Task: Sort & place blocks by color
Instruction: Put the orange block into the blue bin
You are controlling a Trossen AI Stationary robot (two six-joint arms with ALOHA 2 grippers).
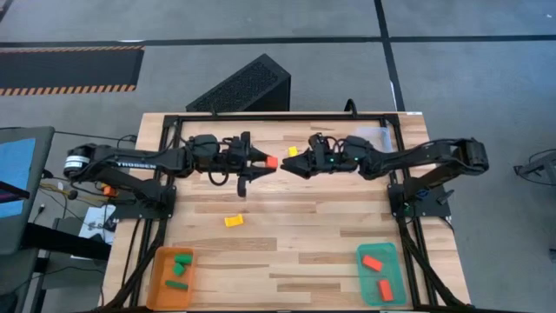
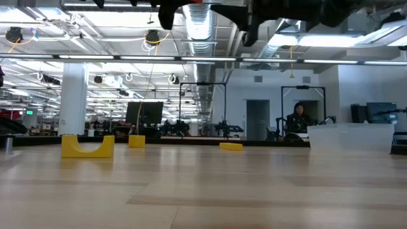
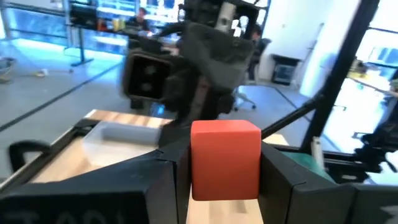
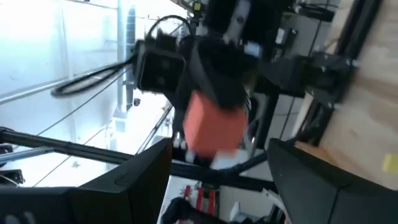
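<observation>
Fingers of my left gripper (image 3: 225, 186) clamp a red block (image 3: 225, 160) between them, held in the air above the table's (image 1: 287, 235) far middle. Just ahead, my right gripper (image 1: 290, 165) faces it tip to tip, jaws spread, apart from the block. The high view shows what lies nearer the front: a yellow block (image 1: 233, 221) below my left gripper, then green blocks (image 1: 181, 263) in an orange tray (image 1: 157, 280) and red ones (image 1: 372, 262) in a teal tray (image 1: 396, 276).

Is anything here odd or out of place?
Nothing looks spilled or broken. The unusual part: the left end effector holds a red block in mid-air, facing the open right end effector, as if for a handover. Yellow blocks lie loose on the table, outside the trays.
</observation>
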